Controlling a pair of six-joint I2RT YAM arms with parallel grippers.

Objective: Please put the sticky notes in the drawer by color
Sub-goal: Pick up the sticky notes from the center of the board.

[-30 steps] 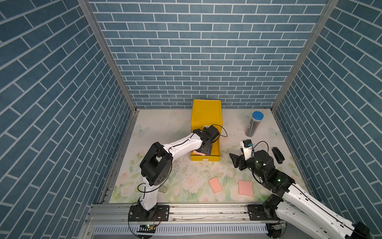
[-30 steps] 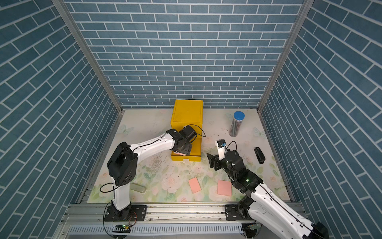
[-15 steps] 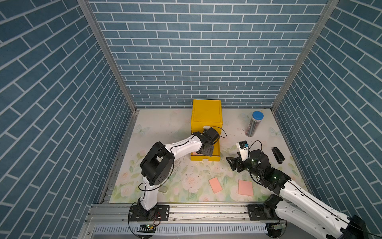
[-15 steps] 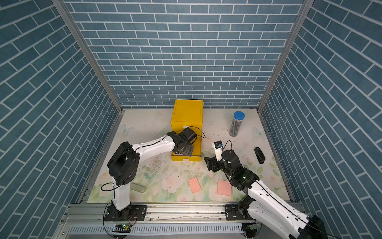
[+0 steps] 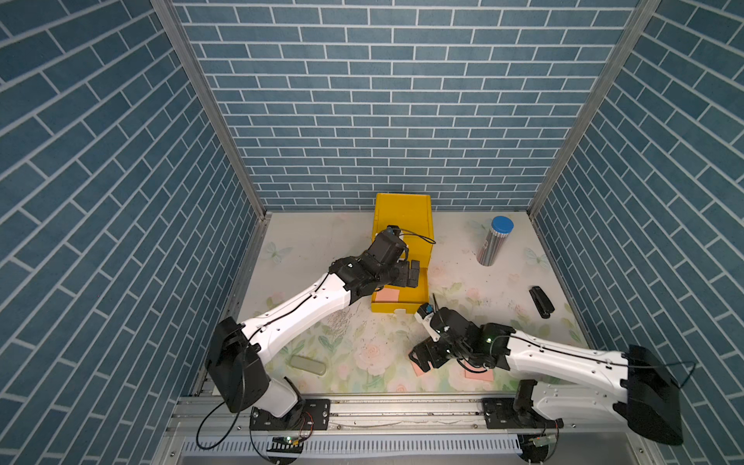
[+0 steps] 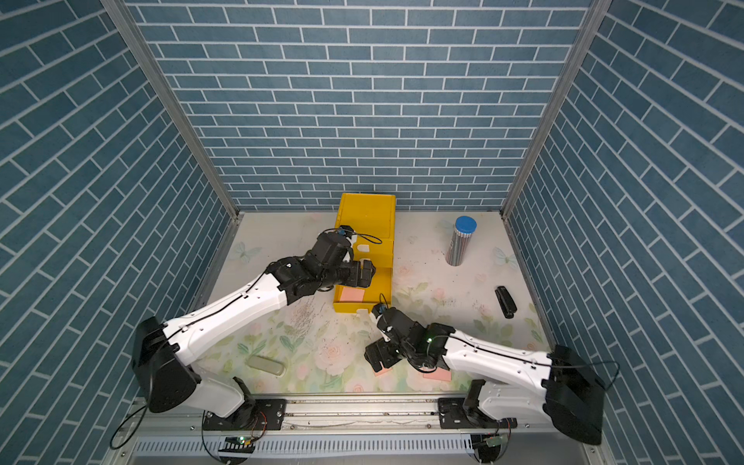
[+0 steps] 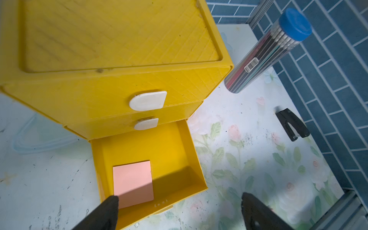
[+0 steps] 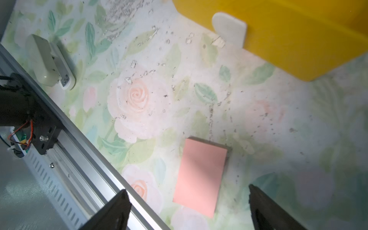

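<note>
Your left gripper [image 7: 179, 196] and right gripper [image 8: 187, 189] gape empty; pinch shallow and the thin pink sticky note [image 8: 201, 175] slips.

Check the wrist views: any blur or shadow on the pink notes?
Left wrist: drawer note sharp, shadow on the bottom drawer floor beside it, fingertips dark and blurred. Right wrist: floor note fairly sharp, white handle tab soft.

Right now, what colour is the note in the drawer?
Note: salmon pink; left wrist view.

Blue brick-pattern walls [image 5: 402, 100] on three sides; floral-print tabletop [image 5: 306, 241]; aluminium corner posts [image 5: 209, 108]; metal rail [image 5: 402, 406] along front edge.
</note>
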